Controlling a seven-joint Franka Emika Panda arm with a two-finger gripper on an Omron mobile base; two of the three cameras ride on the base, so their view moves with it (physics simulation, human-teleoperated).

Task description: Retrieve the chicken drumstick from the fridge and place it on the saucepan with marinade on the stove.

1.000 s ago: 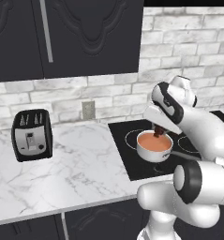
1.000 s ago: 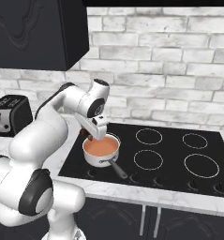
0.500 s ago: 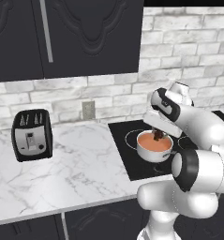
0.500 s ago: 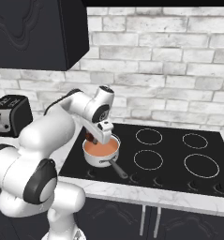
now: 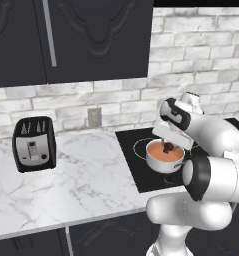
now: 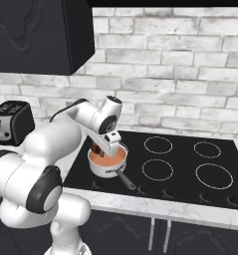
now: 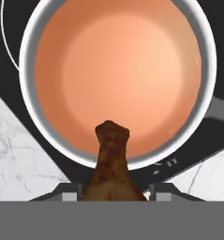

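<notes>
The chicken drumstick (image 7: 112, 164) was clamped between the two fingertips of the gripper (image 7: 114, 191), its narrow end pointing forward over the orange-red liquid and its thicker end down between the jaws. It hung directly above the saucepan with marinade (image 7: 197, 51), apparently just clear of the liquid, though the gap could not be read with certainty. In the left base view the dark drumstick (image 5: 168, 147) showed over the pan's mouth, under the tilted hand; in the right base view it (image 6: 96, 149) lay at the pan's left rim.

Step in hand, as judged: the placing step, with the fetch from the fridge already done. The next move would call for a short descent or a slight advance toward the pan's middle, then a parting of the jaws so the meat drops inside the rim rather than on it.

The saucepan (image 6: 106, 164) stood on the front left burner of the stove (image 6: 190, 184), with its long handle (image 6: 125, 180) pointing toward the front edge and the knobs. The steel rim (image 7: 26, 101) lay close below the drumstick's thick end, so little margin remained on that side. The four other burner rings were bare, and the marble counter (image 5: 86, 185) was open between the stove and the toaster (image 5: 34, 144), which stood well apart.
</notes>
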